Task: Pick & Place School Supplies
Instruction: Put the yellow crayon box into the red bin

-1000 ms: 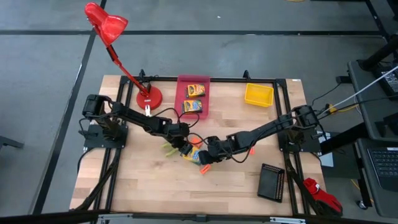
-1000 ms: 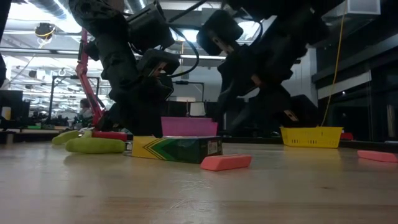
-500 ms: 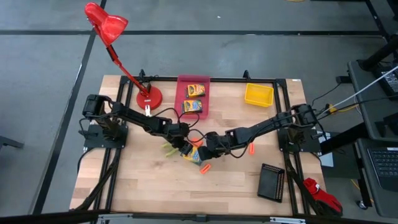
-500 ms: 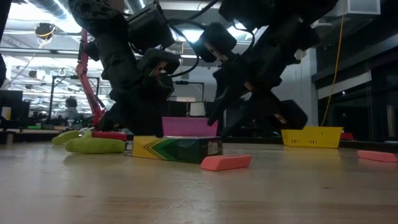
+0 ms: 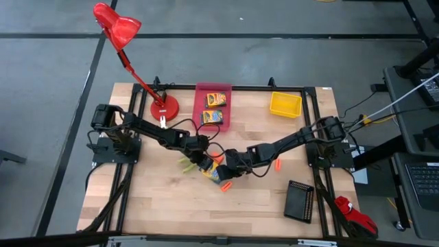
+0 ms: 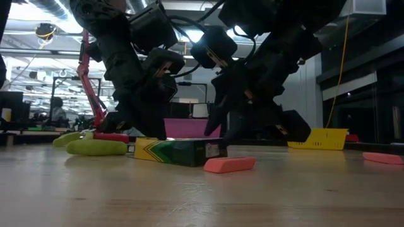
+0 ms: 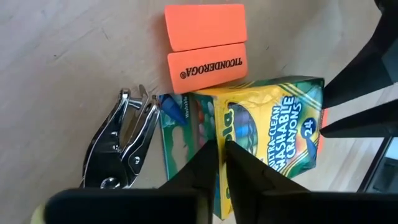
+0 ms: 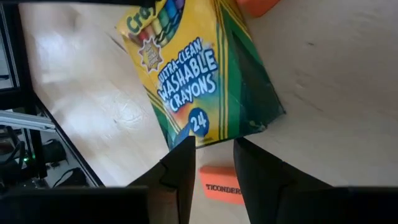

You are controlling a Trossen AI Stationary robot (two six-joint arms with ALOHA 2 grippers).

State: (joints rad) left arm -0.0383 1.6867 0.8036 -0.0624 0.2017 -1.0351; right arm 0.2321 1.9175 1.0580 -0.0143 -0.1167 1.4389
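Observation:
A yellow-and-green crayon box (image 5: 211,170) lies flat on the table's middle, and the low view shows its long side (image 6: 180,151). My left gripper (image 5: 203,162) is over the box's left part, its fingers nearly together. My right gripper (image 5: 222,173) is open at the box's right end, which sits in front of its finger gap (image 8: 214,163). Two orange erasers (image 7: 206,40) lie side by side at the box's far edge. Another eraser (image 5: 224,186) lies near it, and one more (image 5: 278,164) farther right. The lime-handled pliers (image 7: 121,143) lie to the box's left. My left gripper comes from above, pointing down, and its fingers (image 7: 202,165) close on the crayon box's short left edge (image 7: 219,127). Only a thin strip sits between them, and whether it is a flap or a wall is hidden. The box rests on the table. My right gripper's open fingers (image 8: 183,165) flank the box's end corner (image 8: 196,140). I cannot tell whether they touch it.
A pink bin (image 5: 199,103) at the far edge holds two crayon boxes. A yellow bin (image 5: 285,104) sits far right and a black bin (image 5: 300,200) near right. The red lamp's base (image 5: 164,106) stands far left. Bare wood runs along the near edge.
My right gripper has moved toward the table's left and down, closing in on the crayon box's right end.

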